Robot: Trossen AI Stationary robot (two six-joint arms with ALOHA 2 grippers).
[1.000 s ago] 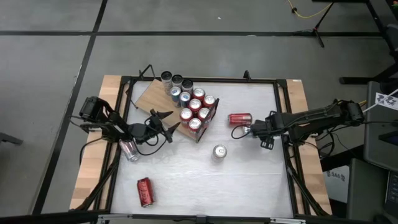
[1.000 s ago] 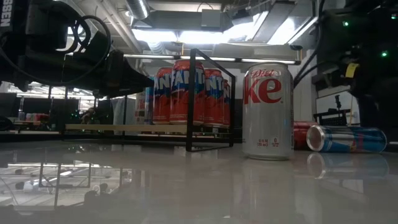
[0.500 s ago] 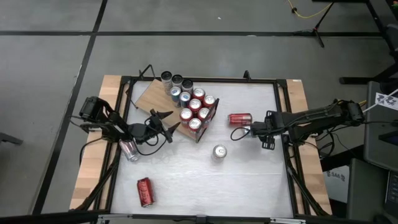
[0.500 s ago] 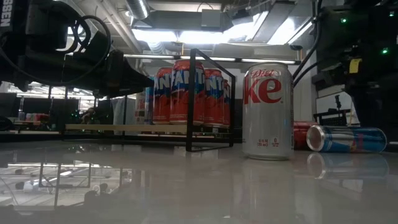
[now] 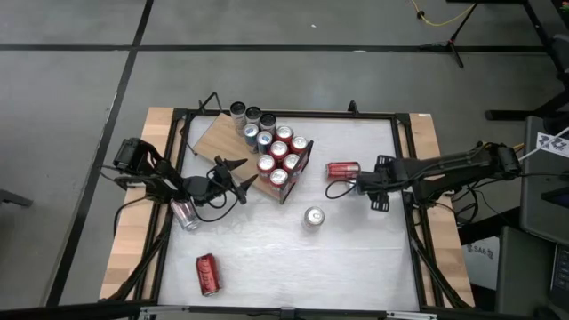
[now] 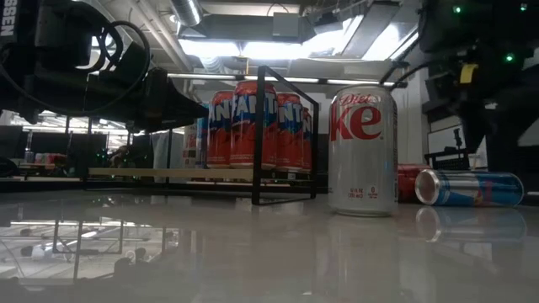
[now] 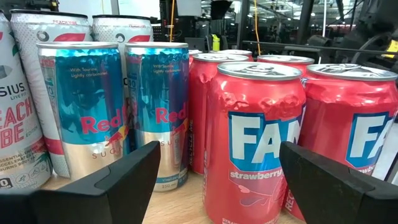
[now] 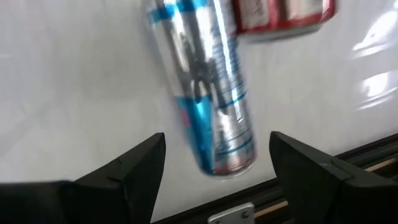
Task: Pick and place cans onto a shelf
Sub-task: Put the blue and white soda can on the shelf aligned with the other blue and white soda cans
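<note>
The shelf (image 5: pixel 216 138), a wooden board with a black frame, lies far left and bears eleven upright cans (image 5: pixel 274 151), red, silver and blue-and-silver. My left gripper (image 5: pixel 244 182) stands open and level just before them, its fingers either side of a red can (image 7: pixel 255 137) without touching. My right gripper (image 8: pixel 214 180) hangs open, pointing down over a blue-and-silver can (image 8: pixel 208 99) lying on its side on the table at the right (image 6: pixel 467 188). Next to it lies a red can (image 5: pixel 343 169).
A silver can (image 5: pixel 313 216) stands upright mid-table. Another red can (image 5: pixel 206 273) lies near the front left, and a silver can (image 5: pixel 184 213) lies beside the left arm. A black rail (image 5: pixel 404 178) runs along the table's right side by my right gripper.
My right gripper has risen a little above the lying blue-and-silver can and rolled slightly about its own axis, its fingers staying open. The cans have kept still.
</note>
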